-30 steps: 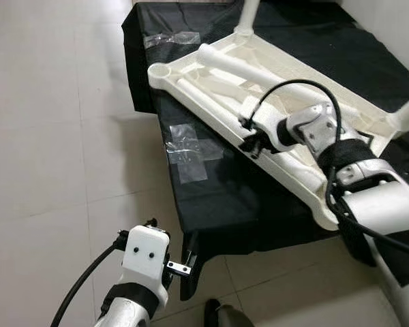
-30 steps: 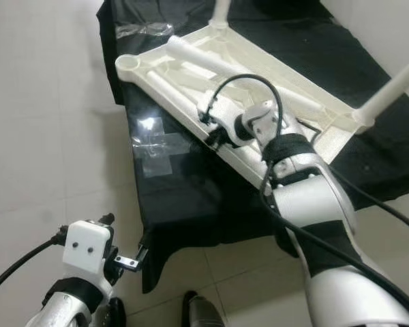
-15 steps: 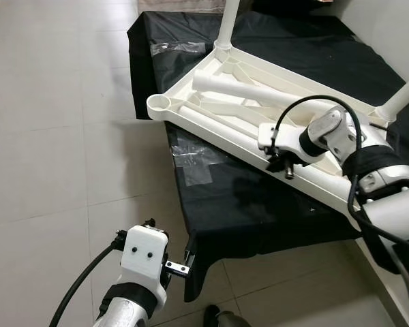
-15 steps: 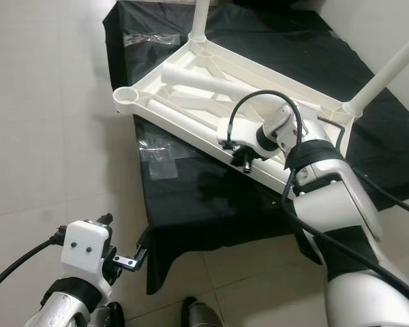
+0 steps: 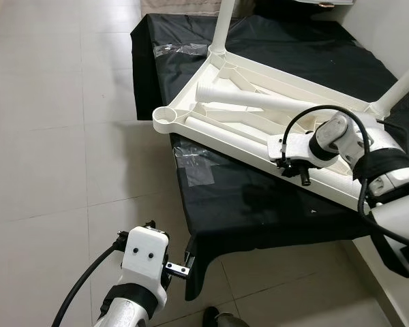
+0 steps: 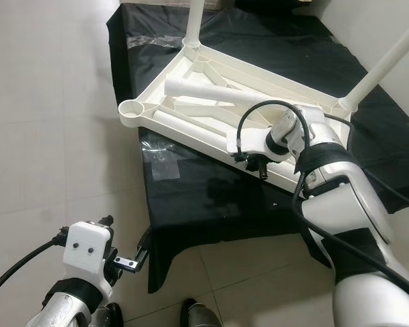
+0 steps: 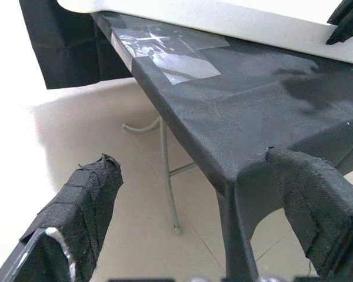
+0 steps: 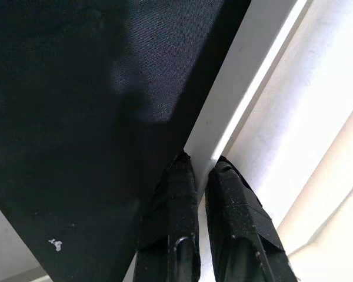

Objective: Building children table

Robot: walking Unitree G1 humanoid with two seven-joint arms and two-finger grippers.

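Observation:
A white plastic children's table top (image 5: 221, 139) lies upside down on a black-covered table (image 5: 259, 211). Two white legs stand up from its corners, one at the back (image 5: 223, 20) and one at the right (image 5: 403, 83). A loose white leg (image 5: 252, 99) lies inside the frame. My right gripper (image 8: 201, 165) is shut on the top's near rim, one finger on each side of the rim. Low by the black table's near corner, my left gripper (image 7: 191, 158) is open with nothing in it.
Clear tape patches (image 5: 194, 167) are stuck on the black cloth near its left edge. Pale tiled floor (image 5: 61, 136) spreads out to the left and in front. A thin metal table leg (image 7: 167, 176) stands under the black table.
My right gripper has moved right along with the near rim it holds, and the white top has swung and shifted on the black cloth. The left arm has stayed put.

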